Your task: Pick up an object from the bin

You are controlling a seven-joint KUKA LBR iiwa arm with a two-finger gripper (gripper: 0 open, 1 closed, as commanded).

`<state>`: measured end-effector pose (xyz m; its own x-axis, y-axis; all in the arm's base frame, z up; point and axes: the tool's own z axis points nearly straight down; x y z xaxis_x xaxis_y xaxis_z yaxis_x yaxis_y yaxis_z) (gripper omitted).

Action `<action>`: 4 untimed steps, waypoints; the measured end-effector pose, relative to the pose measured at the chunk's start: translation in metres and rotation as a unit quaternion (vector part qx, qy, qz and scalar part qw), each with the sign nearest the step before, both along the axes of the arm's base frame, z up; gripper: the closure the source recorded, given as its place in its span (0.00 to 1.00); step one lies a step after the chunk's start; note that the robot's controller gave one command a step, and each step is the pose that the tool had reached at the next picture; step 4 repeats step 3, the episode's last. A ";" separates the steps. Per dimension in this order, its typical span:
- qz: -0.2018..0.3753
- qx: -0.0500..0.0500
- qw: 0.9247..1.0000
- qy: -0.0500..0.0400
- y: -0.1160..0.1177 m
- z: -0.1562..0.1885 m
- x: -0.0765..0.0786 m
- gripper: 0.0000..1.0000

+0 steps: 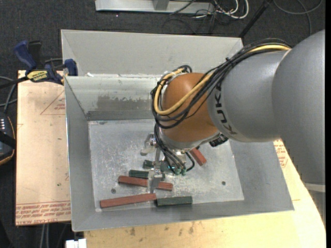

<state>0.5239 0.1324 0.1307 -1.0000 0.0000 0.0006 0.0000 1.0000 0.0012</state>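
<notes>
My gripper (155, 182) hangs under the orange dome, down among a small cluster of flat bars near the bin's front middle. Its tips reach the bin floor by a short reddish-brown bar (133, 181) and a dark green bar (138, 174) just left of them. A small red piece (165, 186) lies right beside the tips. Whether anything sits between them I cannot tell. A long reddish-brown bar (128, 201) lies in front, with a dark green bar (174, 202) at its right end.
A short red bar (199, 157) lies to the right, partly under the arm's dome. Bare bin floor spreads to the left and to the right front. The bin's sloped walls rise on all sides.
</notes>
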 end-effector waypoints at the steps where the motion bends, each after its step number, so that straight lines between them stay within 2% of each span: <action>1: -0.072 0.003 0.997 -0.003 -0.008 -0.054 0.012 1.00; 2: -0.072 0.003 0.997 -0.003 -0.008 -0.054 0.012 1.00; 3: -0.093 0.000 0.996 -0.002 -0.003 0.092 0.019 1.00; 4: -0.093 0.000 0.996 -0.002 -0.003 0.092 0.019 1.00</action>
